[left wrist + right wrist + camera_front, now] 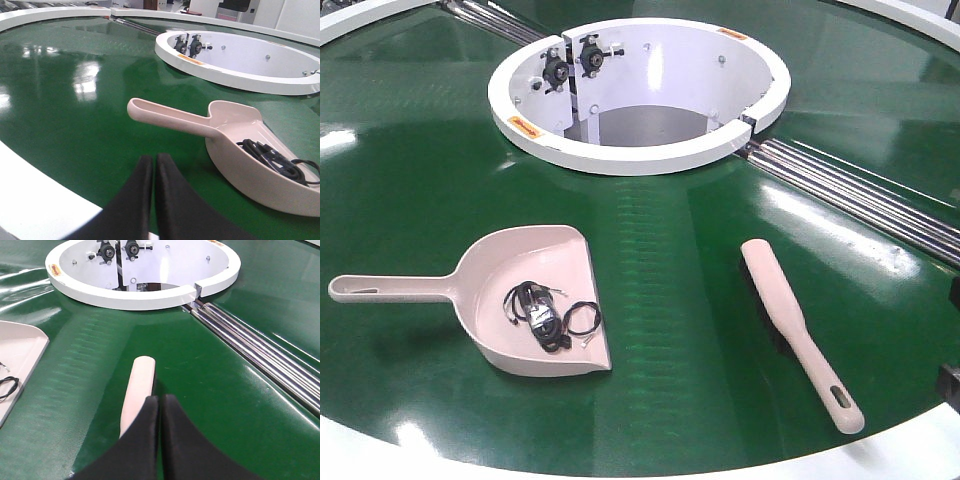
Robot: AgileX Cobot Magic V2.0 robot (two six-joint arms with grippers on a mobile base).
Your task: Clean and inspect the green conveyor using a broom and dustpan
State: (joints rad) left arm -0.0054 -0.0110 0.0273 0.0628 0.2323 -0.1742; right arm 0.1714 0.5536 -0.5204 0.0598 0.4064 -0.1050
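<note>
You see the glossy dark-green conveyor belt (420,200) looks clean; black cable debris (545,315) already lies in the beige-pink plastic dustpan (490,330), with the slim beige-pink broom (790,325) lying well apart to its right. Probably only inspection remains. Both the left gripper (154,160) and right gripper (159,400) have jaws pressed together, holding nothing.

Bright overhead light, pale wall panels (295,17), dark equipment (235,6) at the far edge
</note>
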